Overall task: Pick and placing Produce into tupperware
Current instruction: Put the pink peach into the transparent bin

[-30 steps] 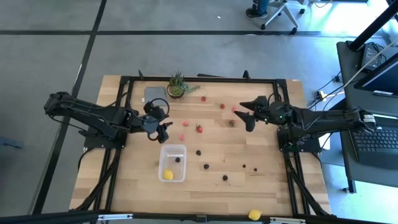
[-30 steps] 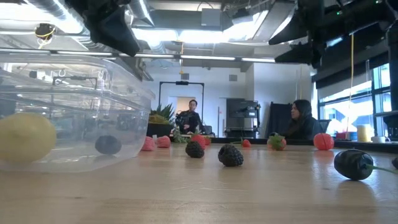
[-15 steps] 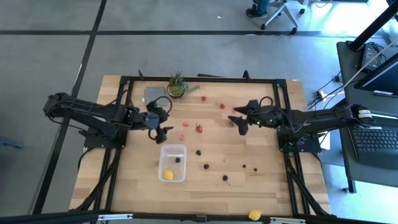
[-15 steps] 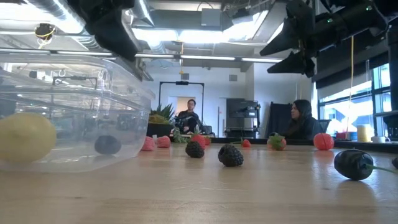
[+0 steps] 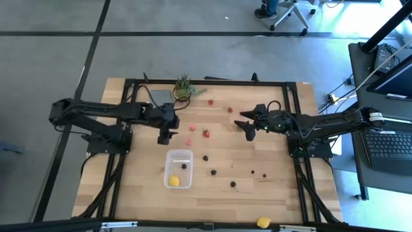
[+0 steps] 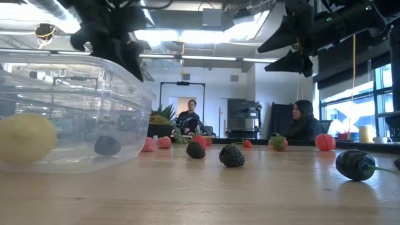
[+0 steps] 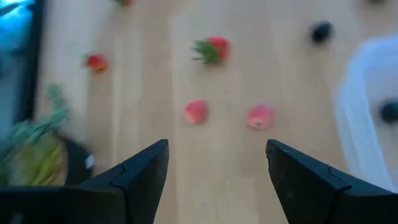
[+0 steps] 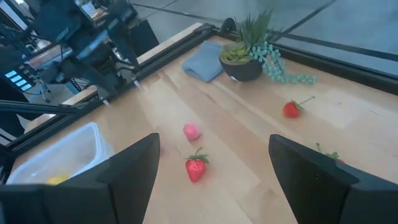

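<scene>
Dark fingers of the left gripper (image 5: 166, 136) stand apart w/ nothing between them; it hangs above the wood table (image 5: 270, 193), just back of the tupperware (image 5: 178, 169) and near its back-left corner. In the left wrist view the gap betw. its fingers (image 7: 140, 174) frames two pink produce pieces (image 7: 196, 111) (image 7: 259, 116) lying side by side on the boards, w/ a red strawberry (image 7: 211, 48) farther off and the tub's pale rim at one edge.

The right gripper (image 5: 247, 126) is over the table's right-centre, fingers also spread & empty, pointing twd the left arm. Its wrist view shows the same strawberry (image 8: 196, 168) and a pink piece (image 8: 191, 130) ahead of it, plus a red piece (image 8: 291, 109) nearer the potted plant (image 8: 245, 53) and a flat grey square (image 8: 203, 65) beside that pot.

The tupperware sits front-centre on the table, lidless, upright. Inside: a yellow lemon (image 5: 174, 181) at the front-left corner and a dark berry (image 5: 183, 165) toward the back; the low view shows both thru the clear wall (image 6: 25, 137) (image 6: 107, 145).

Loose produce: dark berries (image 5: 205, 157) (image 5: 213, 172) (image 5: 233, 184) right of the tub, two tiny dark ones (image 5: 252, 172) farther right, red pieces (image 5: 210, 102) (image 5: 229, 109) at the back, one yellow lemon (image 5: 262, 222) at the front edge.

Two people (image 6: 189, 119) (image 6: 301, 122) show in the room beyond, low view.
</scene>
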